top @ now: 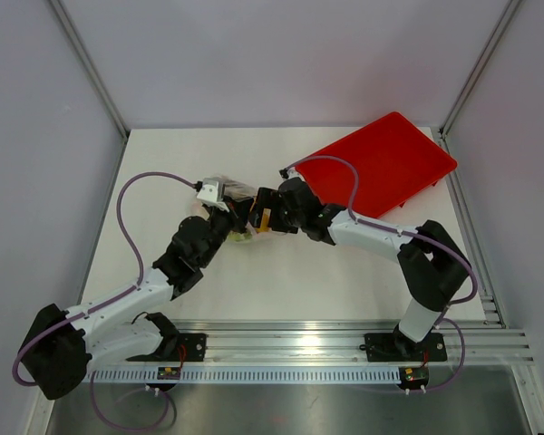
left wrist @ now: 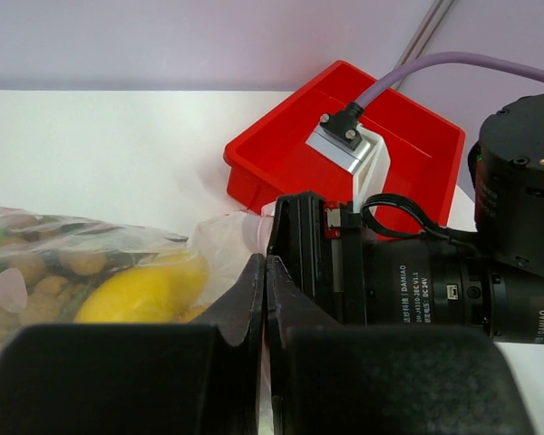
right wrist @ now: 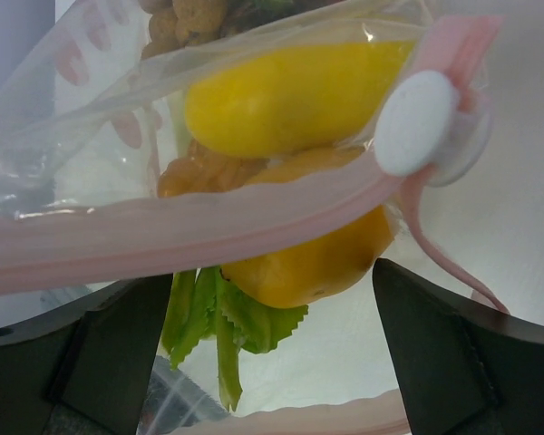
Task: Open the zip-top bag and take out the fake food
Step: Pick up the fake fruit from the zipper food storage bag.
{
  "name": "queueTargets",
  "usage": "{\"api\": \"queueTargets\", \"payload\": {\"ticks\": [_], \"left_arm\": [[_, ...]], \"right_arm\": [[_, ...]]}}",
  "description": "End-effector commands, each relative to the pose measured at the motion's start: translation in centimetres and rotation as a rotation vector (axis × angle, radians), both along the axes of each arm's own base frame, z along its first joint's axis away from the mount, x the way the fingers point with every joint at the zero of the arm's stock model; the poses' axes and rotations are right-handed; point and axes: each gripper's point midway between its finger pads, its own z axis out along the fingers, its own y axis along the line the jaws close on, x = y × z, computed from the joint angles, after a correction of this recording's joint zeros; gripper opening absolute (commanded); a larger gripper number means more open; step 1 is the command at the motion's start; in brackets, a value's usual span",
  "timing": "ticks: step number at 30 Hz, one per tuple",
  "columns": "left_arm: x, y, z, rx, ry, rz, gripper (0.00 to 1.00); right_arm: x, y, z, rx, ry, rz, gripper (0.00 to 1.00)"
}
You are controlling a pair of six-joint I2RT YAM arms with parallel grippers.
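On the white table (top: 344,281), with the red tray (top: 381,163) at its far right corner, the zip-top bag (top: 245,234) is met at mid-table by both arms, the right arm's motor housing (left wrist: 417,290) being marked "DAMIAO". The left gripper (left wrist: 265,299) is seen pressed together beside the bag, though whether film is caught cannot be told, while the right gripper (right wrist: 272,276) is held spread before the pink zip strip (right wrist: 208,227) and its white slider (right wrist: 415,122). The fake food (right wrist: 290,95), in yellow, orange, green and tan, is seen inside the bag.
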Motion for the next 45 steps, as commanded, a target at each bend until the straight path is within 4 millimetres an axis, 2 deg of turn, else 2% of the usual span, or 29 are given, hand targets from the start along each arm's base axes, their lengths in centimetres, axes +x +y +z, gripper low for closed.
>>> {"api": "queueTargets", "payload": {"ticks": [1,6,7,15,18,19,27,32,45], "left_arm": [[-0.3,-0.5,3.6,-0.103,-0.092,-0.024,0.00],[-0.3,-0.5,3.4,-0.101,-0.087,-0.021,0.00],[-0.3,-0.4,3.4,-0.104,-0.088,-0.022,0.00],[-0.4,-0.8,3.4,-0.114,-0.084,-0.038,0.00],[-0.3,-0.7,3.3,-0.114,-0.077,-0.032,0.00],[-0.3,-0.7,3.1,-0.114,-0.073,-0.029,0.00],[0.0,-0.3,2.7,-0.118,-0.060,0.001,0.00],[0.1,-0.2,2.4,-0.113,-0.047,0.010,0.00],[1.1,0.5,0.7,-0.101,0.025,0.083,0.00]], "right_arm": [[0.8,1.3,1.6,0.065,0.007,-0.002,0.99],[1.2,1.3,0.2,-0.024,0.011,0.031,1.00],[1.2,1.2,-0.6,-0.041,0.025,0.031,0.99],[1.7,1.0,-2.5,-0.095,0.050,0.015,1.00],[1.8,0.7,-3.0,-0.125,0.055,0.004,0.93],[1.9,0.6,-3.0,-0.127,0.053,0.001,0.85],[1.9,0.3,-1.8,-0.091,0.016,-0.001,0.63],[1.8,0.3,-1.1,-0.061,0.006,0.003,0.60],[1.7,-0.9,2.2,0.021,-0.068,-0.009,0.58]]}}
